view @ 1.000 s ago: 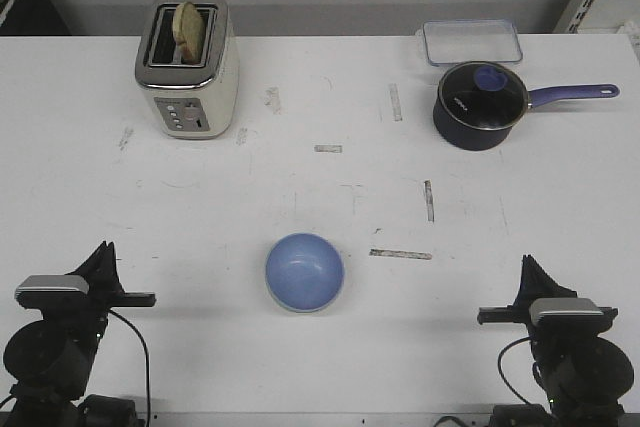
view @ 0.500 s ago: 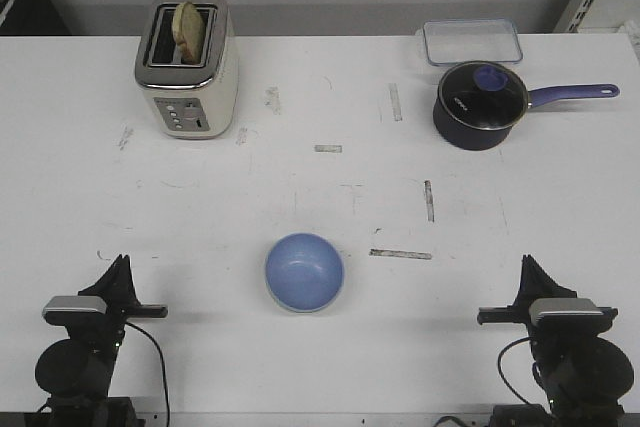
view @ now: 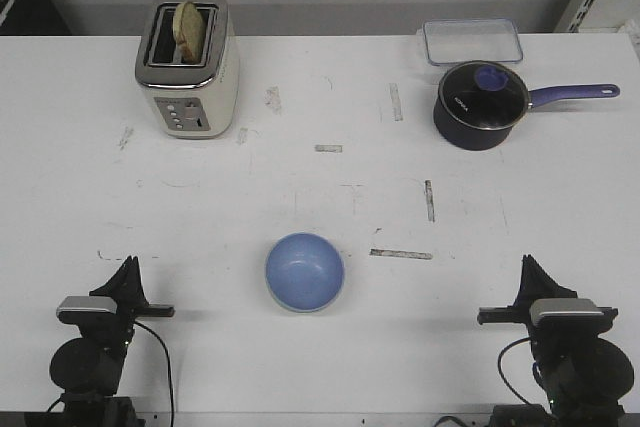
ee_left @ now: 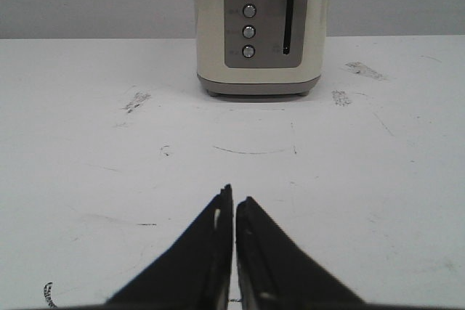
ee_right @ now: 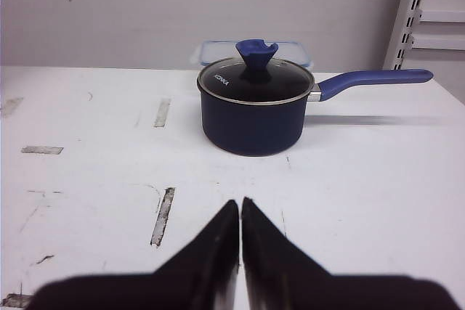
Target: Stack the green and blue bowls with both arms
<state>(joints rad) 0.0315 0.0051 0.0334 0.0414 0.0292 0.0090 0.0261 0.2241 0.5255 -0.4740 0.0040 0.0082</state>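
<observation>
**Resting tools, one bowl out**

Sitting near the bench's [view: 320,197] front edge, between the two arms, is the blue bowl [view: 304,271], upright. Left tool [ee_left: 233,205] and right tool [ee_right: 240,208] each have fingers pressed together, holding nothing, well apart from the bowl.

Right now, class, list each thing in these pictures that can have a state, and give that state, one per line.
Blue bowl: upright on the table, its green partner not visible.
Toaster: bread standing in its slot.
Saucepan: glass lid on.
Clear container: lid on, behind the saucepan.
Left gripper: shut, holding nothing.
Right gripper: shut, holding nothing.
</observation>
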